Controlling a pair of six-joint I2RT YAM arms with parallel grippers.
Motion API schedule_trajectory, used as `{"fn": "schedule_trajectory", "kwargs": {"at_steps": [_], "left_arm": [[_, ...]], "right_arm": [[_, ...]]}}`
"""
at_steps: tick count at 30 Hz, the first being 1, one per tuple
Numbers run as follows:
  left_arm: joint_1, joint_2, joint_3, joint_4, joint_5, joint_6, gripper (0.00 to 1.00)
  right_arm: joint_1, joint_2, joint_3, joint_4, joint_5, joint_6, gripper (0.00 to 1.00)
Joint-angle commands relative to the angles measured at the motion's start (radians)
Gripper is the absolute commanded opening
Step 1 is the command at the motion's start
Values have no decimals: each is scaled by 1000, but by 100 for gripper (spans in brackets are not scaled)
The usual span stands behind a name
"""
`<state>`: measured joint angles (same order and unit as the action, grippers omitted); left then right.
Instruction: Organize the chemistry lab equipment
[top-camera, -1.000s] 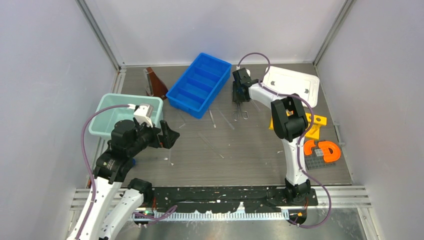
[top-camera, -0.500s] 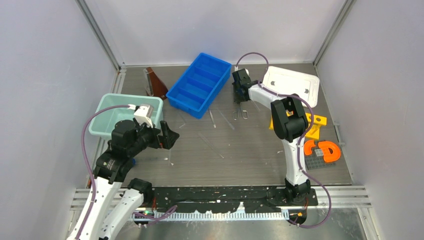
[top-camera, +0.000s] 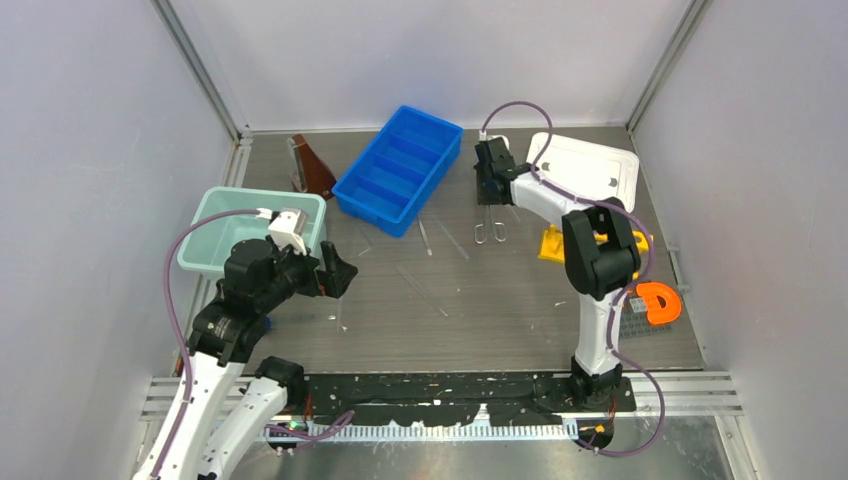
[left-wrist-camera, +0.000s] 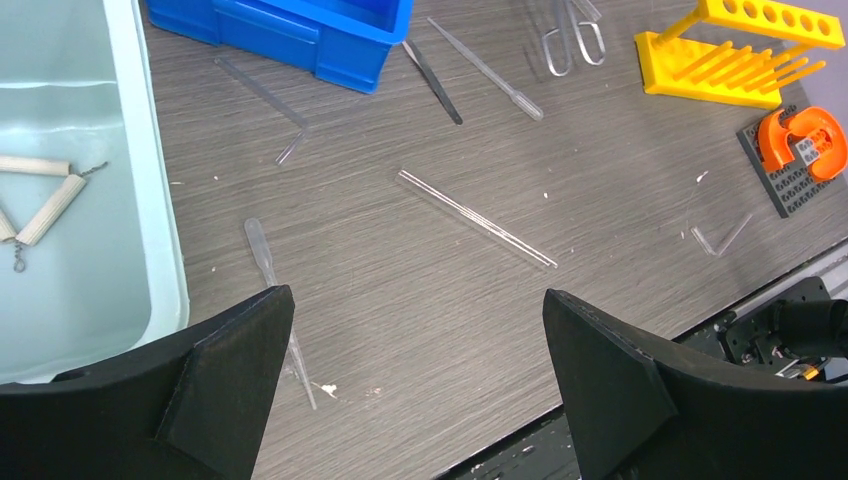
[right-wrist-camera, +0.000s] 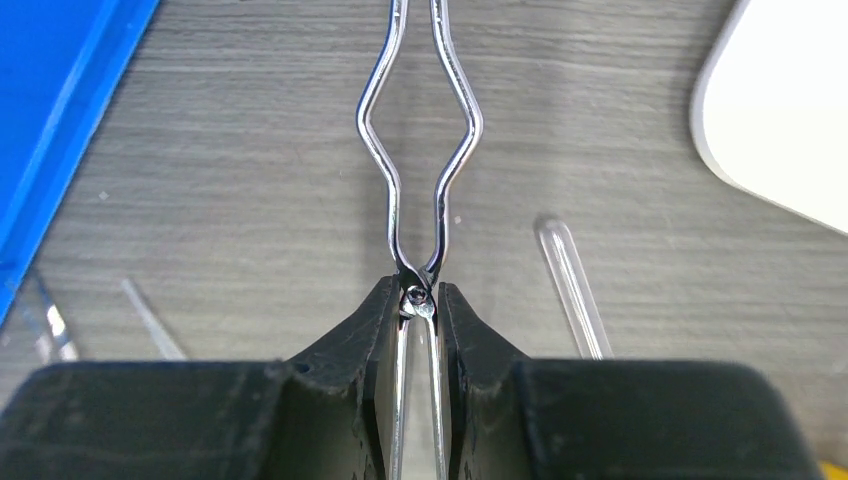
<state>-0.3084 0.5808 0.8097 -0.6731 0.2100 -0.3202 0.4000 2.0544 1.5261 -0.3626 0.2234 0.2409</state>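
The right gripper (right-wrist-camera: 418, 300) is clenched on the tongs (right-wrist-camera: 420, 150), its narrow jaws pinching them at the pivot. That arm reaches to the far side of the table (top-camera: 500, 300), its wrist between the blue tray (top-camera: 400, 168) and the lid (top-camera: 585, 165). The left gripper (left-wrist-camera: 415, 310) stands wide open and holds nothing. It hovers over a glass rod (left-wrist-camera: 475, 217), the arm bent beside the teal bin (top-camera: 215, 235).
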Motion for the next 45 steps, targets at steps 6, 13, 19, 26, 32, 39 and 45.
{"fn": "schedule_trajectory", "kwargs": {"at_steps": [6,13,19,26,32,39,45], "left_arm": [[-5,29,32,20,25,13,100],[-5,108,75,35,137,-59,97],[-5,164,100,100,198,-159,96],[-5,218,89,159,226,-209,94],[-5,247,28,299,296,-301,93],[-11,326,21,405,333,-372,88],[-67,397,11,503,320,-406,80]], "right_arm": [[2,-347,-213,66,-31,104,6],[38,-630,-492,171,-158,224,6],[167,-793,-671,289,-197,341,6],[323,-889,-778,422,-239,472,6],[430,-891,-777,477,-197,517,6],[532,-845,-709,475,-152,510,6],[587,-818,-656,457,-121,505,6]]}}
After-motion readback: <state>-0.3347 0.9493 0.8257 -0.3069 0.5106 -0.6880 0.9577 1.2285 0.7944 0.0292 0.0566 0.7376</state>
